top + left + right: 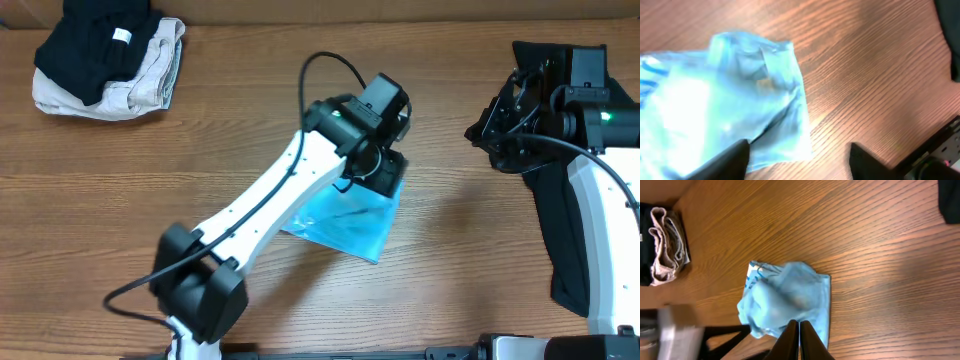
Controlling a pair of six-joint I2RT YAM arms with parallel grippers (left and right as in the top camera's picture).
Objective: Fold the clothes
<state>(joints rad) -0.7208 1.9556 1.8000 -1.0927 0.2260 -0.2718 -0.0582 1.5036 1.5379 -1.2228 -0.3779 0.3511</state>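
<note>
Overhead view: crumpled light-blue T-shirt [345,225] lies bunched in a loose folded heap near the middle of the wood-grain counter [480,260]. The left arm reaches across from the lower left. Left end effector [385,172] sits at the shirt's far edge, over the fabric.

Left wrist view: left end effector [799,148] has its two dark fingers [735,160] standing well apart, open, with nothing pinched. One finger overlaps the shirt's [725,110] lower edge, the other is over bare wood. Fabric is blurred and wrinkled, with a bit of blue print at the left edge.

Right end effector [492,130] is at the right side of the counter, well apart from the shirt. Right wrist view: its fingers [799,332] are pressed together, closed on nothing. The shirt [790,300] is seen beyond them, flat on the wood.

Pile of black and beige garments [105,60] sits at the far left corner, black one on top of the beige, well apart from the shirt. It also shows at the left edge of the right wrist view [662,245].
</note>
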